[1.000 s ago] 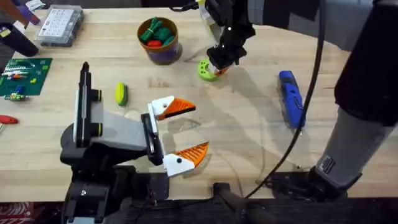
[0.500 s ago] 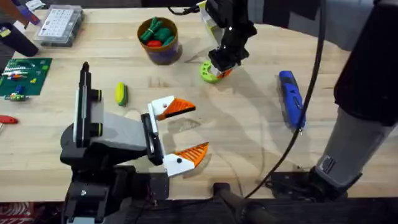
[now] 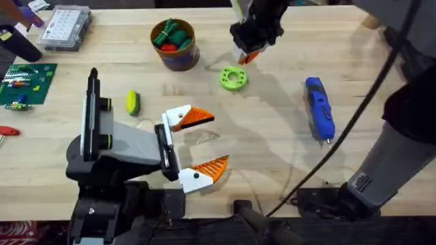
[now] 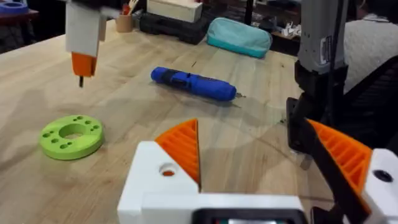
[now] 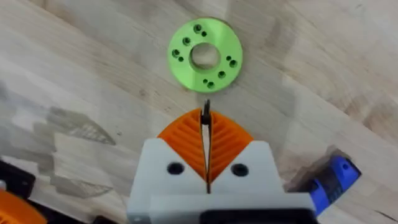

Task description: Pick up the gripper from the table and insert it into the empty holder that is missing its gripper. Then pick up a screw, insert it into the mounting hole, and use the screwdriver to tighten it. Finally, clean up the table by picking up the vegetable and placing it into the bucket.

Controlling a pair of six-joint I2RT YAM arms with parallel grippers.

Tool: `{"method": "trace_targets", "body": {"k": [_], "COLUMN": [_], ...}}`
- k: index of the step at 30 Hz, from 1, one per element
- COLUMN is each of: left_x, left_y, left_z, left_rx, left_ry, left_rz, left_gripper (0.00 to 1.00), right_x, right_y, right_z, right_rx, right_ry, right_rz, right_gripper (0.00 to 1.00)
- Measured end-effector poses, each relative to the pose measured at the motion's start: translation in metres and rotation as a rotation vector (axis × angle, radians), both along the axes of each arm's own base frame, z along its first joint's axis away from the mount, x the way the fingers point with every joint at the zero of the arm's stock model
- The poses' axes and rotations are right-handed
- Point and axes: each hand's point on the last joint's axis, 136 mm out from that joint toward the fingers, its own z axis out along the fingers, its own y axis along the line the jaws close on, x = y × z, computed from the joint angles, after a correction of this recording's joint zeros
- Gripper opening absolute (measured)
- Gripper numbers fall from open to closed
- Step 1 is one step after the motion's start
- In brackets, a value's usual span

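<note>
Right gripper (image 3: 251, 56) now lifted above lime-green ring (image 3: 232, 78).

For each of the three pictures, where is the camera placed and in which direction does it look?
Overhead: above the arm bases, looking down and forward at the table; left gripper open, right gripper raised.
Left wrist: low over the table, facing the green ring and screwdriver; own fingers below.
Right wrist: looking straight down on the ring; own fingers shut on a thin dark pin.
All share the ring.
</note>
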Motion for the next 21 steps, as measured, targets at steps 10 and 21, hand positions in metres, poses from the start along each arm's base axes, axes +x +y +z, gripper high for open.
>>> {"method": "trace_targets", "body": {"k": [10, 21], "left_x": [0.0, 0.0], "left_y": [0.0, 0.0], "left_z": [0.0, 0.0], "left_rx": [0.0, 0.0], "left_ry": [0.0, 0.0], "left_rz": [0.0, 0.0], "left_gripper": [0.99, 0.99], "right_x": [-0.021, -0.079], "right_y": [0.017, 0.048], "right_z": [0.05, 0.106], "right_rx": [0.028, 0.093], "right_ry": [-0.052, -0.136], "right_rz": [0.078, 0.232], "right_gripper": [0.005, 0.005]}}
